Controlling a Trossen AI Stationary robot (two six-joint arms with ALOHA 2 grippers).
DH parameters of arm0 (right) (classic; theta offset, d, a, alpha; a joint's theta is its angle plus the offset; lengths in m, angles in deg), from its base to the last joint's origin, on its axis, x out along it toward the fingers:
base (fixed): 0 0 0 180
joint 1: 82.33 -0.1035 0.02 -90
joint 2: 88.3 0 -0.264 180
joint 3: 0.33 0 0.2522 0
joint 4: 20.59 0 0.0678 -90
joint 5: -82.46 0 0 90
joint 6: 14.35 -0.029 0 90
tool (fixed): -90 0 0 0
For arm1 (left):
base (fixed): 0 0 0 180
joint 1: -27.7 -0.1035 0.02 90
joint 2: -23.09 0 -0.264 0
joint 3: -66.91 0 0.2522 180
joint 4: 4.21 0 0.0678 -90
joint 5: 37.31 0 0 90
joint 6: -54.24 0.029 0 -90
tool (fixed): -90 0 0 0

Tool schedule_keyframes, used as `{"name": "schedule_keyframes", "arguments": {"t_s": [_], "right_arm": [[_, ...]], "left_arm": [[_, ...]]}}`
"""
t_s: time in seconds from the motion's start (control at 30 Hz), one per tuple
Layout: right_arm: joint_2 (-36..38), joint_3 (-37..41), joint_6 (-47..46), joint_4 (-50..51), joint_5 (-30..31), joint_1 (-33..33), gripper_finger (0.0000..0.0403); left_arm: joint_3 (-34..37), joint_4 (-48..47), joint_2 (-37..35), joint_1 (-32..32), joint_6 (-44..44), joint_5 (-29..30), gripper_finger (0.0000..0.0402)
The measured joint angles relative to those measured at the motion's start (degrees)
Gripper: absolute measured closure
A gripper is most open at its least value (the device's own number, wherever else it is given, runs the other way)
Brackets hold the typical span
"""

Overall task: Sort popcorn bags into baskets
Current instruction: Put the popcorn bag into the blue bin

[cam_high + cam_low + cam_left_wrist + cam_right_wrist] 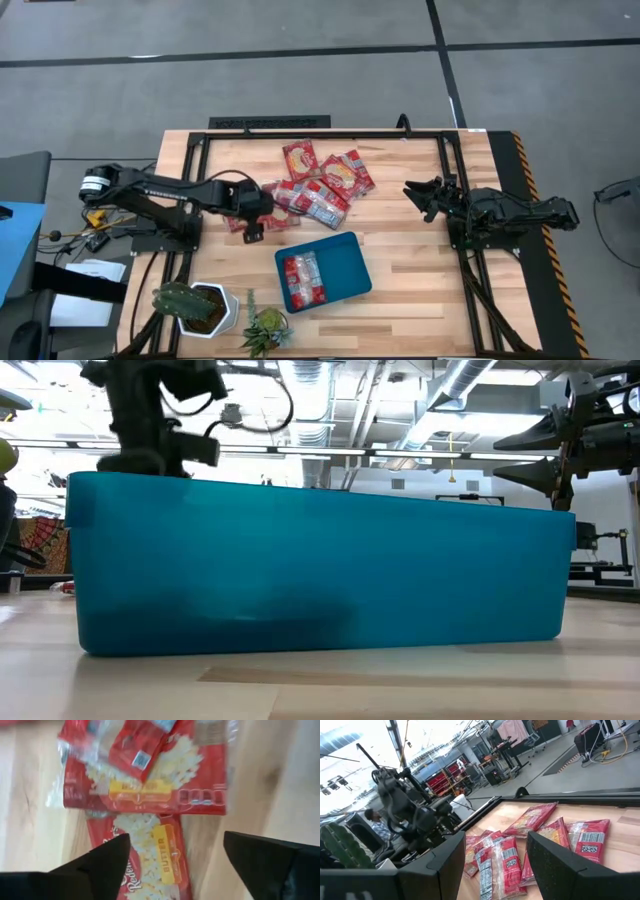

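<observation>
— While the left gripper (252, 226) is hanging over the near edge of the pile of bags (318, 185), are its fingers (102, 862) closing on anything?

— No, they are standing wide apart. Its wrist camera is looking down between them at a bag (150, 857) lying flat on the table (420, 270), with a second bag (155, 780) lying just beyond it and overlapping its end. Nothing is sitting between the fingers.

— Where is the rest of the pile sitting?

— It is lying at the middle of the table toward the far side, several red packets overlapping one another, just right of the left gripper. The tray (350, 265) is sitting nearer the front edge, below the pile and a little to the right, turned at a slight angle.

— Is the tray holding anything?

— Bags (303, 277) are lying in its left half; it looks like two side by side, though the high view is too small to count them surely. The right half is showing bare blue.

— And the right gripper (422, 195)?

— It is waiting at the right side of the table, well apart from the pile, pointing toward it with fingers spread and nothing held.

— Anything else on the table?

— A cactus pot (200, 305) and a small plant (265, 328) are standing at the front left corner.
</observation>
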Motion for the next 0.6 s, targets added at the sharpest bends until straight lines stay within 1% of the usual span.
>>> {"name": "schedule_keyframes", "arguments": {"t_s": [0.13,0.3,0.4,0.6], "right_arm": [[0.0,0.0,0.0,0.0,0.1,0.0,0.0168],[0.0,0.0,0.0,0.0,0.1,0.0,0.0168],[0.0,0.0,0.0,0.0,0.2,0.0,0.0168],[0.0,0.0,-0.2,0.0,0.2,0.0,0.0168]], "left_arm": [[4.1,3.1,0.0,-0.1,-2.8,3.6,0.0069],[7.2,3.5,0.0,-0.7,-5.5,3.7,0.0069],[8.3,4.4,0.0,-1.6,-6.7,2.6,0.0069],[13.6,9.4,0.0,-5.1,-7.6,-2.5,0.0069]]}}
